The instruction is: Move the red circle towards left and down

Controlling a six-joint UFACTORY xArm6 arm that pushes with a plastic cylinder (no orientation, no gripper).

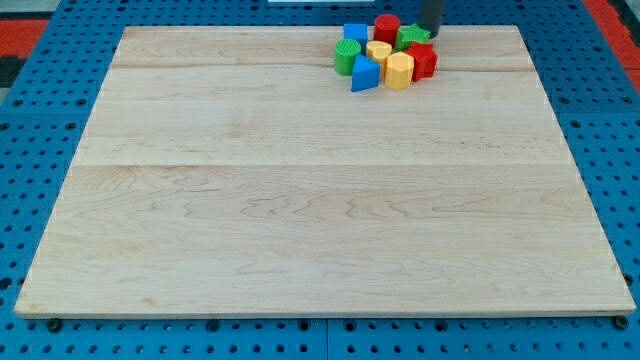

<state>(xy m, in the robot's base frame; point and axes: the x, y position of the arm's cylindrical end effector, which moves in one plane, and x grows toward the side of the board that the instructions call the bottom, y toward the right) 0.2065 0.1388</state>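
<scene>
As seen: my tip [430, 35] beside green block [411, 37] | red circle [387, 27] apart

All blocks stand packed in one cluster at the view's top, right of centre, on the wooden board [300, 200]. The red circle [387, 27] sits at the cluster's top edge — hemmed on its left by the blue cube [356, 35], on its right by the green block [411, 38], below by the yellow block [379, 51]. My tip [430, 33] stands just right of the green block. Left and down, the green cylinder [346, 57] and blue wedge [365, 74] obstruct — beyond them the board lies open.
</scene>
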